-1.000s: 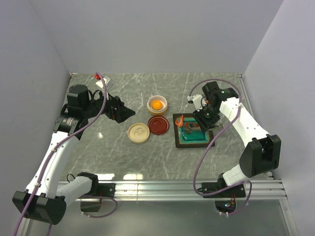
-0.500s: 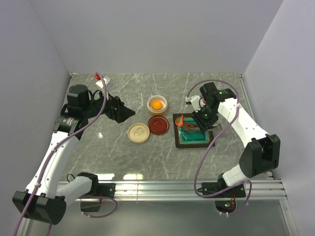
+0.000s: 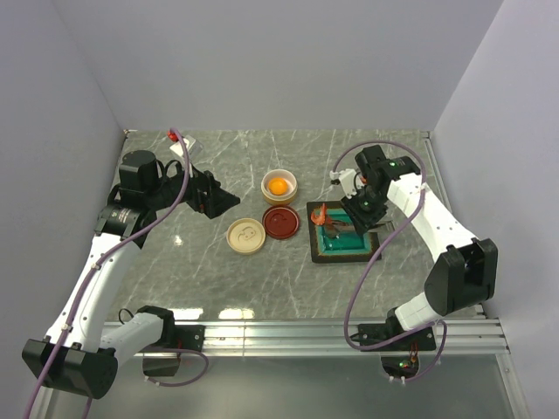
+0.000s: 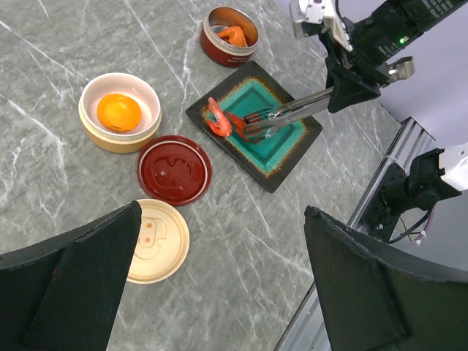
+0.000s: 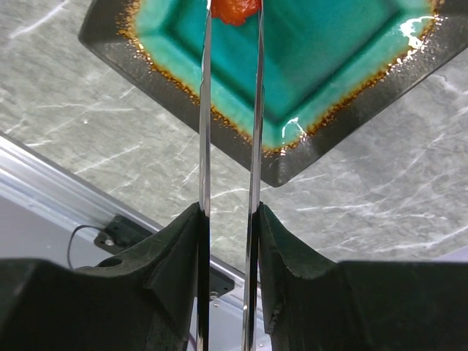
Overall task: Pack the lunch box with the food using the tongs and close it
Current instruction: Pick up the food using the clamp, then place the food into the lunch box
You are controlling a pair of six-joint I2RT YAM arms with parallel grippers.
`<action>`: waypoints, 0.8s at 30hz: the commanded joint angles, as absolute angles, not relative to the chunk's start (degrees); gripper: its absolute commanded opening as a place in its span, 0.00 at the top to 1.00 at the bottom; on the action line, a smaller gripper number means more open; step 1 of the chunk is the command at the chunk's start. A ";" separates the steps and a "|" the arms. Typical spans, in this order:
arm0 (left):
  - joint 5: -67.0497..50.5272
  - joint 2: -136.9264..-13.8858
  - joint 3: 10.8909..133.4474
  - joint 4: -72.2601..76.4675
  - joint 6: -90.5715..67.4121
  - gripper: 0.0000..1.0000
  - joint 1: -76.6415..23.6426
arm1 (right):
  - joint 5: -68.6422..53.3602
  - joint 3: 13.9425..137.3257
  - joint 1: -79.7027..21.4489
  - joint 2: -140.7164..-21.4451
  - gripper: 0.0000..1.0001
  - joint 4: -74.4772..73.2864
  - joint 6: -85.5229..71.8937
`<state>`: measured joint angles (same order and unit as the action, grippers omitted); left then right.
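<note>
My right gripper (image 5: 229, 212) is shut on the silver tongs (image 5: 205, 110), one finger pressed against each arm. The tongs (image 4: 289, 111) reach over the teal tray (image 4: 281, 150), and a red-orange shrimp piece (image 5: 234, 9) sits between their tips. Another red shrimp (image 4: 216, 117) lies at the tray's left edge. The cream bowl (image 4: 142, 130) holds the round orange piece (image 4: 119, 112). A red container (image 4: 229, 35) with orange food stands behind the tray. My left gripper (image 4: 221, 212) hangs open above the table, nothing between its fingers. From above, the right gripper (image 3: 362, 209) is over the tray (image 3: 342, 249).
A dark red lid (image 4: 174, 169) and a cream lid (image 4: 155, 240) lie flat in front of the cream bowl. The metal rail (image 3: 306, 336) runs along the table's near edge. Grey walls close in the left, back and right sides.
My right gripper has squeezed the tongs narrower, bringing their tips in around the shrimp piece on the tray. The left arm has not moved.
</note>
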<state>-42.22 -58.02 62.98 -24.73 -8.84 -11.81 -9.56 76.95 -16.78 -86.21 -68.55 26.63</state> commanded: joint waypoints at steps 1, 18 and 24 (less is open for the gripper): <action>-43.07 -57.74 63.37 -23.91 -8.88 0.01 -11.51 | -12.47 80.51 -15.12 -85.25 0.69 -70.31 25.93; -43.33 -58.01 63.54 -23.55 -9.23 0.00 -11.51 | -22.06 94.73 -0.36 -90.35 0.69 -77.07 28.12; -43.24 -58.10 63.63 -23.56 -9.05 0.01 -11.60 | -21.71 105.28 5.62 -96.06 0.68 -79.01 28.57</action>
